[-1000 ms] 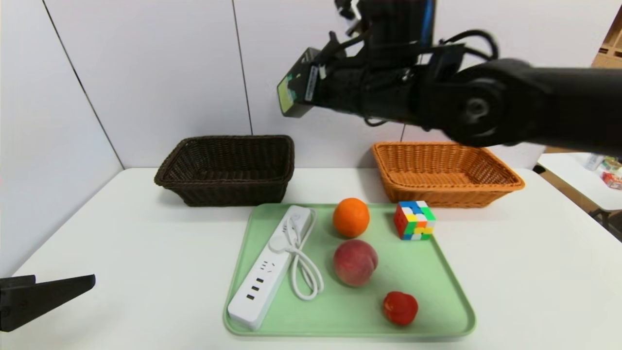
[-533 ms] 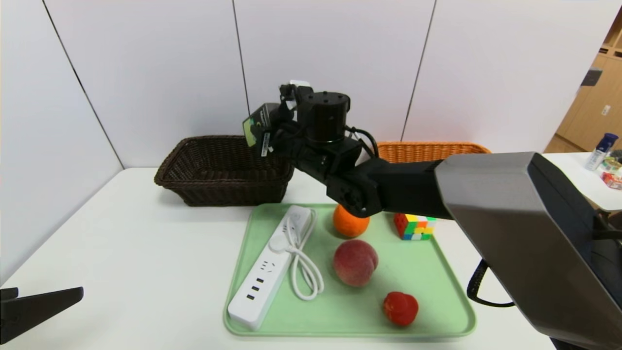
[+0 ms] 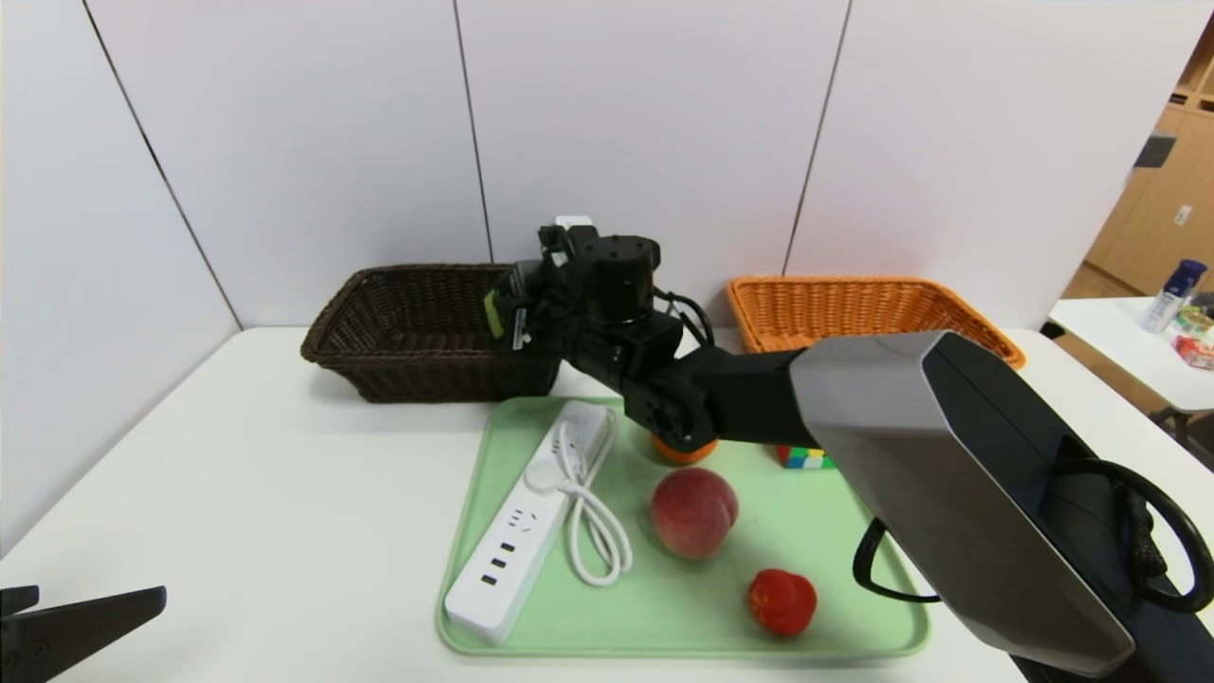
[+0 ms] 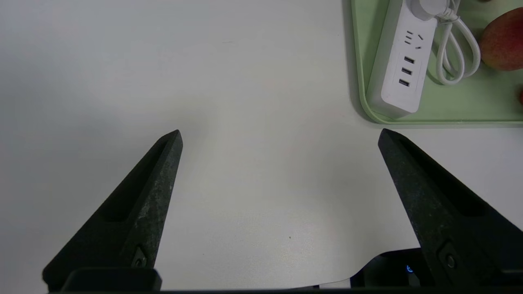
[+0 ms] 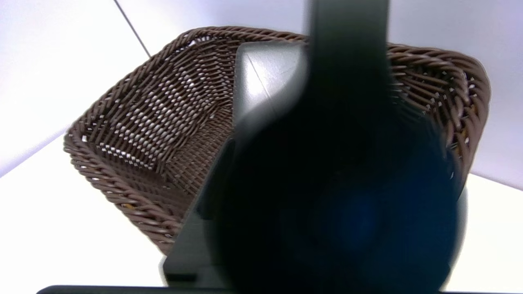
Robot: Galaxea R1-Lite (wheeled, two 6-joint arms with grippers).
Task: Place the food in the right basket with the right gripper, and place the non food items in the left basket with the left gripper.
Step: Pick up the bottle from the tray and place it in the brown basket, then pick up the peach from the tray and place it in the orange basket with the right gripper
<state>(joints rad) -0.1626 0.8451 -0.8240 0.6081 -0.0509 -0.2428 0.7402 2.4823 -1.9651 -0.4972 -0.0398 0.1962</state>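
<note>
A green tray [image 3: 858, 541] holds a white power strip [image 3: 526, 526] with its cord, a peach [image 3: 693, 512], a red fruit [image 3: 781, 600], an orange [image 3: 683, 452] and a colour cube [image 3: 804, 459]. My right arm covers most of the orange and the cube. My right gripper [image 3: 545, 313] is over the right end of the brown basket [image 3: 417, 332], which fills the right wrist view [image 5: 143, 122]. My left gripper [image 4: 280, 139] is open and empty over bare table, near-left of the tray. The left wrist view shows the power strip [image 4: 404, 69] and the peach [image 4: 502, 41].
The orange basket [image 3: 854, 313] stands at the back right, the brown one at the back left, both against the white wall. My right arm's grey forearm [image 3: 948, 474] crosses the tray's right side. A side table [image 3: 1129, 351] with small items stands far right.
My right arm has swung down from high above the baskets to the brown basket's right end, now covering the orange and cube. My left gripper has dropped slightly.
</note>
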